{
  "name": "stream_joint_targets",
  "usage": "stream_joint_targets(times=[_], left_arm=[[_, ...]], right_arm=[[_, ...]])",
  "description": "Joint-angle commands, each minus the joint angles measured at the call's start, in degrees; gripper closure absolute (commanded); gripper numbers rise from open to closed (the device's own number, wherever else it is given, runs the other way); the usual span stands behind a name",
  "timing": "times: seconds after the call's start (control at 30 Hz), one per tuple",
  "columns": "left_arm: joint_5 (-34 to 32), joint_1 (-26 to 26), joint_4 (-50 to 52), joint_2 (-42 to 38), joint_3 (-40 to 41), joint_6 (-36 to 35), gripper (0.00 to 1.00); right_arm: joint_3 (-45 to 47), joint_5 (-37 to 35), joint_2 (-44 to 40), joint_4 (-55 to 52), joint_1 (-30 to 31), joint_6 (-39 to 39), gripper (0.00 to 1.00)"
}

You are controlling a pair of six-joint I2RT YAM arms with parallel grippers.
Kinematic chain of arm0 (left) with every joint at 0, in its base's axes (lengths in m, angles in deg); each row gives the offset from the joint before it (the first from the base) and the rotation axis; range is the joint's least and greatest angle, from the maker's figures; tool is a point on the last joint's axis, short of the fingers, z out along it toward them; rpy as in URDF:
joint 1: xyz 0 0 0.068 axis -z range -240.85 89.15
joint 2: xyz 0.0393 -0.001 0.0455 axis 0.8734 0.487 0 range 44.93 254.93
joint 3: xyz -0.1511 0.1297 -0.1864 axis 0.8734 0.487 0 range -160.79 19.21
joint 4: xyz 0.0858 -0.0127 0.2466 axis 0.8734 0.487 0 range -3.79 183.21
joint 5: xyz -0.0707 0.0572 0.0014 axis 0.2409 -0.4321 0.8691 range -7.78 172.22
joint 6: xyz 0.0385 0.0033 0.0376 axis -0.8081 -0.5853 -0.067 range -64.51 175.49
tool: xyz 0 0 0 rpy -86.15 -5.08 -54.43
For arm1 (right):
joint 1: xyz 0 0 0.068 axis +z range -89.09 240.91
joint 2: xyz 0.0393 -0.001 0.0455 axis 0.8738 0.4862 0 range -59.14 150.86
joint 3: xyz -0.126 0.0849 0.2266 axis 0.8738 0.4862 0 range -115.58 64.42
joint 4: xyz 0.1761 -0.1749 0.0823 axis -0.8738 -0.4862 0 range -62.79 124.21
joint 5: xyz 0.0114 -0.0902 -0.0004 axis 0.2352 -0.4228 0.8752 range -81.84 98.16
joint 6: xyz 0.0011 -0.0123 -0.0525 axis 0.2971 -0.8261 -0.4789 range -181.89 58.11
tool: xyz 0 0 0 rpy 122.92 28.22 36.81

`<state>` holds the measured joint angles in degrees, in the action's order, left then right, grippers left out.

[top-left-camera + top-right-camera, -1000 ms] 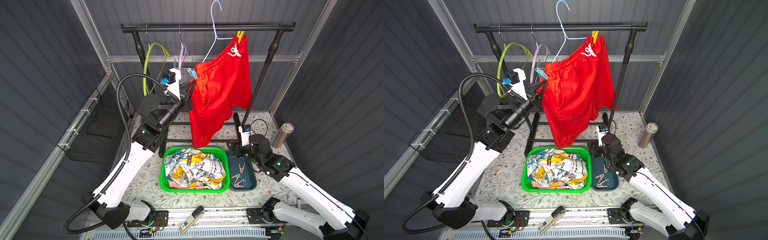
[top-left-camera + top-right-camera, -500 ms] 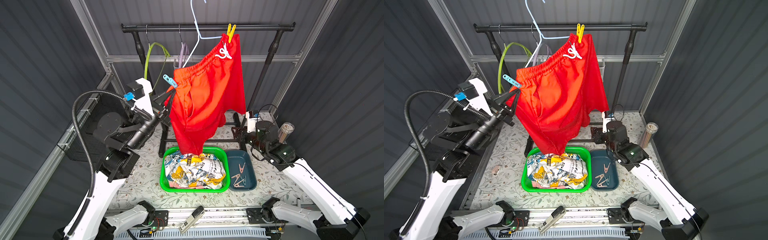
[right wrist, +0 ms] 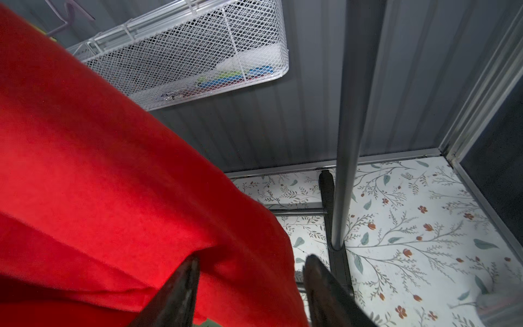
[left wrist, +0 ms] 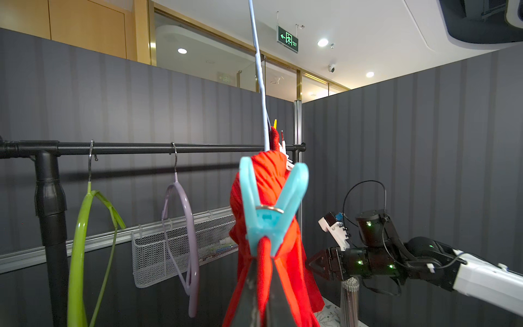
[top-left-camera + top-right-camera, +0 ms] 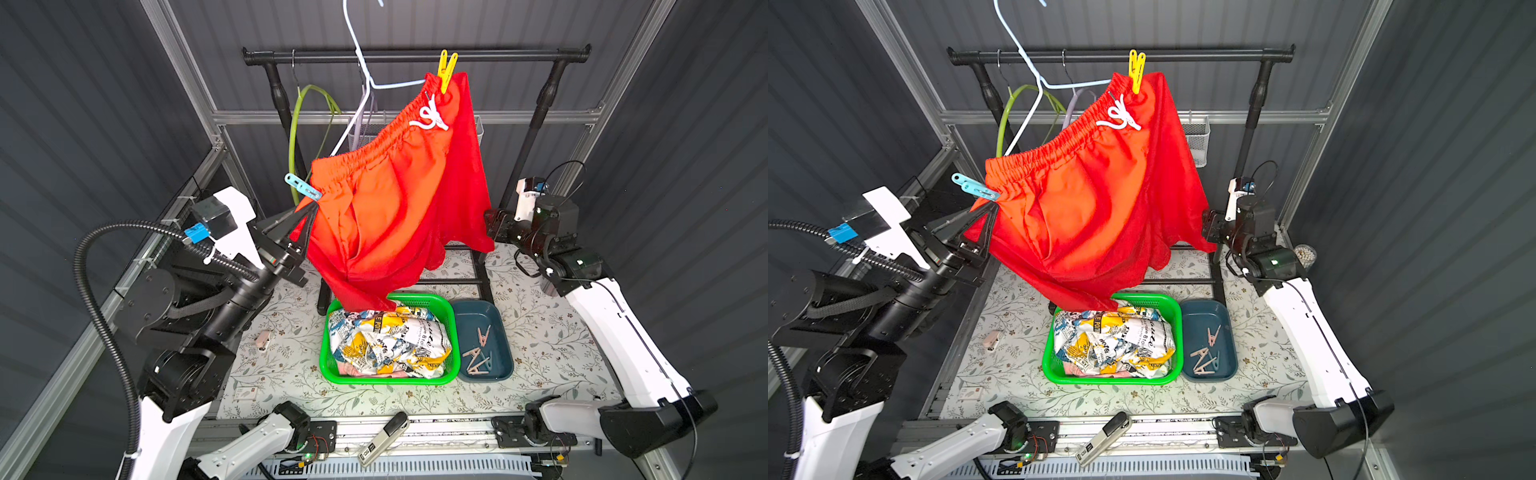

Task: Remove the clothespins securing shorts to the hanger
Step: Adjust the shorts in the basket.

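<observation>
Red shorts (image 5: 395,216) slant from yellow clothespin (image 5: 446,71) down to blue clothespin (image 5: 302,189).

hanger (image 5: 357,41) hook cropped, pink shorts (image 5: 361,371) mostly buried

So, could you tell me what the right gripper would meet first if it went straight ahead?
Most likely the red shorts: their hanging leg lies right ahead of the right gripper, though depth is unclear.
</observation>
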<state>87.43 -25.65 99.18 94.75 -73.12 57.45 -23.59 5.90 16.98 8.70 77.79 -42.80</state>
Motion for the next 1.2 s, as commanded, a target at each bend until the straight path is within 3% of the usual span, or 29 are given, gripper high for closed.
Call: stream_joint_targets(times=[0.0,0.2,0.37,0.63,1.0,1.17], left_arm=[[1.0,0.3,-4.4,-2.6,0.2,-0.3,1.0],[1.7,0.3,-3.4,-4.2,1.4,1.2,1.0],[1.6,0.3,-3.1,-7.3,4.4,3.4,1.0],[2.9,0.3,-0.5,-11.0,7.5,7.0,1.0],[5.7,0.4,2.7,-14.8,12.9,8.9,1.0],[8.2,0.9,8.0,-15.6,9.7,9.1,1.0]], right_arm=[[-2.9,2.6,1.6,-0.8,-0.4,0.9,0.39],[-6.9,4.1,5.8,-0.2,-0.8,2.5,0.38],[-7.9,10.1,9.0,2.5,-0.4,4.3,0.38],[-8.7,9.1,13.0,3.0,9.3,1.5,0.37],[10.2,9.6,0.4,11.0,18.9,6.2,0.37],[16.0,7.0,-5.0,9.7,22.5,6.2,0.37]])
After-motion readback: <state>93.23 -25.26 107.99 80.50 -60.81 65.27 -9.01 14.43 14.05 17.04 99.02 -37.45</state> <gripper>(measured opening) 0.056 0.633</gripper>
